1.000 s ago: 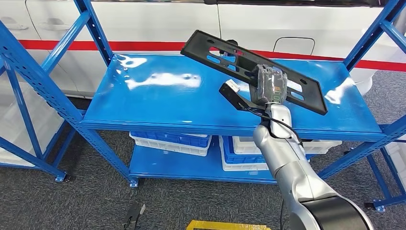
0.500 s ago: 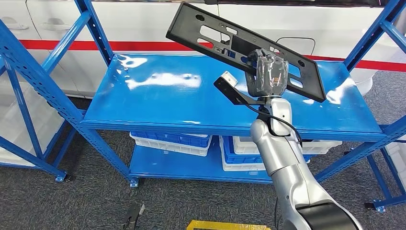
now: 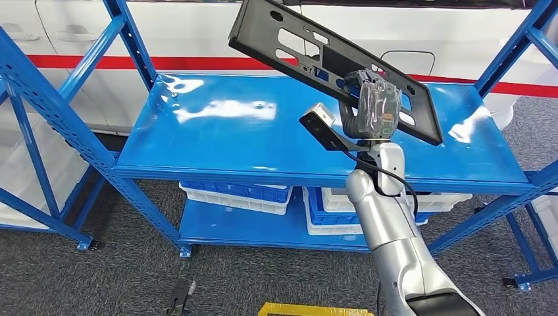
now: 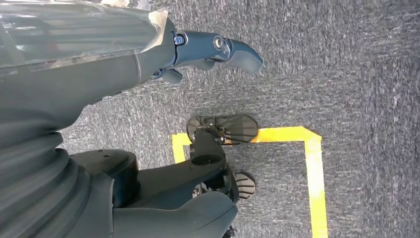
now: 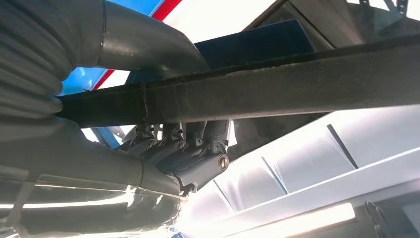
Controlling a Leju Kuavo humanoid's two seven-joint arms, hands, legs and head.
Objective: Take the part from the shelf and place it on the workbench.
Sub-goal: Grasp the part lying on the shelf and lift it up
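Gripping one long black part, your right hand is holding it tilted in the air above the top level of the blue shelf, fingers wrapped around its edge, thumb on the other side. You are seeing one part and one shelf unit with two blue levels, with parts of others at both sides; under the top level, several plastic bins are sitting on the lower one, two blue and white stacks and one white. Your left hand is hanging over grey carpet, fingers loosely apart, holding nothing.
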